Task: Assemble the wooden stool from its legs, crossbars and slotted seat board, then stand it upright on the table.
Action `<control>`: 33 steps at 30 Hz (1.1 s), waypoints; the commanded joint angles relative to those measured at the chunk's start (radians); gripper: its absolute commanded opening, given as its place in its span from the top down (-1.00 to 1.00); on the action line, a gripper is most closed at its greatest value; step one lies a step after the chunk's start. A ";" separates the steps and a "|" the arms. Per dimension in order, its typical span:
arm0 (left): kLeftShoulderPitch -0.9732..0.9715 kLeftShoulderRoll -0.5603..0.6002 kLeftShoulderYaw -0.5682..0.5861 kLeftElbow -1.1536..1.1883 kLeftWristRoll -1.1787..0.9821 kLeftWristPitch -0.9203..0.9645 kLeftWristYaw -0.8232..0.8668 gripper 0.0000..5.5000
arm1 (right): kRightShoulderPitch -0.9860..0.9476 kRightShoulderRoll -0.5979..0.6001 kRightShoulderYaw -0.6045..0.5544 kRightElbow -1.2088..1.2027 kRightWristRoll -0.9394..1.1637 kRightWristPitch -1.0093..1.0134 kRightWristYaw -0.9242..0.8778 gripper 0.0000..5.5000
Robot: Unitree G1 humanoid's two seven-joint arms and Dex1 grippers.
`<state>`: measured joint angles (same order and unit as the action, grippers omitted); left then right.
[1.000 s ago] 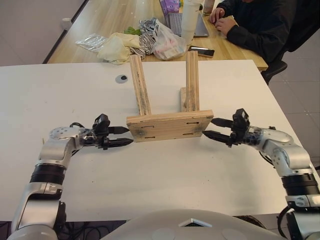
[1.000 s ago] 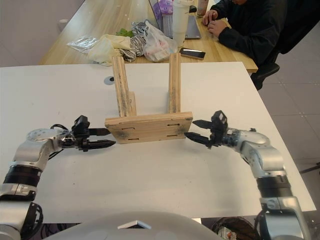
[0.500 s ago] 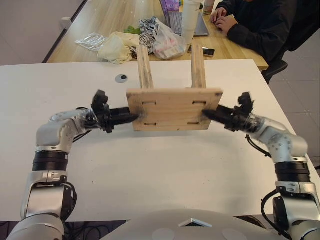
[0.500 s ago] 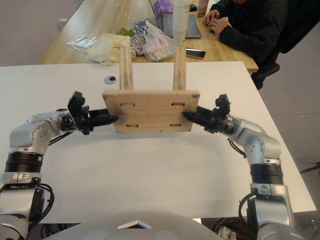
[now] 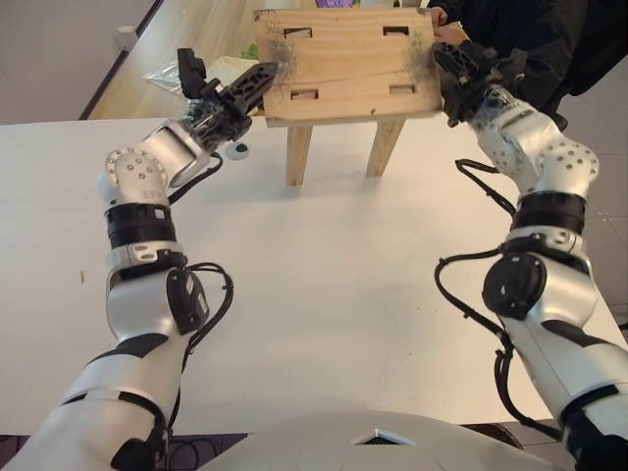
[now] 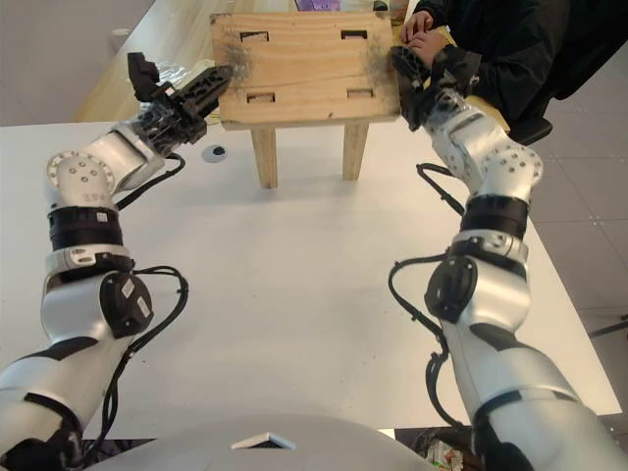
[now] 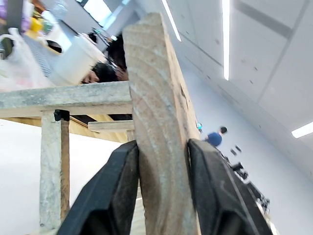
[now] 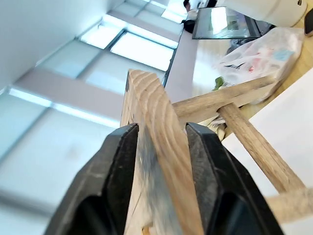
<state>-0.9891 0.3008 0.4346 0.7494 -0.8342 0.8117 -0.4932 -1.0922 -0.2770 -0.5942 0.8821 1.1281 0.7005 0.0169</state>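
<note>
The assembled wooden stool is held seat-up at the far side of the white table [image 5: 324,294]. Its slotted seat board [image 5: 345,57] faces me, tilted. Two legs [image 5: 298,153] [image 5: 383,147] point down at the tabletop; I cannot tell whether they touch it. My left gripper [image 5: 263,77] is shut on the board's left edge, my right gripper [image 5: 444,61] on its right edge. In the left wrist view the black fingers [image 7: 112,191] squeeze the board's end grain [image 7: 156,112], with a leg [image 7: 54,166] and a crossbar [image 7: 110,126] behind. The right wrist view shows the fingers [image 8: 117,171] pinching the board [image 8: 156,122].
A small grey disc [image 6: 213,152] lies on the table by the stool's left leg. Behind stands a wooden table with a clear plastic bag [image 5: 162,77]. A person in dark clothes [image 5: 549,39] sits at the back right, hands [image 6: 422,22] close to my right gripper.
Both arms have lifted the stool and carried it away from me. It turned from legs pointing backward to seat on top and legs pointing down. Both grips stayed on the board.
</note>
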 commanded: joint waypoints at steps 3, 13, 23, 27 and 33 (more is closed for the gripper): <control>-0.236 -0.040 0.075 0.462 0.081 -0.289 0.197 0.49 | -0.192 0.057 -0.034 0.372 -0.129 -0.263 0.015 0.72; -0.228 0.020 0.238 0.585 0.103 -0.597 0.293 -0.15 | -0.128 -0.038 -0.191 0.434 -0.172 -0.413 0.229 0.19; 0.181 -0.080 -0.128 0.439 0.587 -1.150 0.317 -0.15 | 0.531 0.235 0.007 -0.328 -0.262 -0.431 0.622 0.19; 0.232 -0.151 -0.175 0.399 0.643 -1.218 0.381 -0.15 | 0.558 0.319 0.027 -0.398 -0.281 -0.491 0.545 0.19; 0.233 -0.211 -0.206 0.366 0.673 -1.235 0.394 -0.15 | 0.551 0.355 0.128 -0.432 -0.322 -0.506 0.540 0.19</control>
<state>-0.7549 0.0990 0.2366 1.1274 -0.1722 -0.4202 -0.0986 -0.5343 0.0579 -0.4850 0.4624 0.8105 0.1988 0.5642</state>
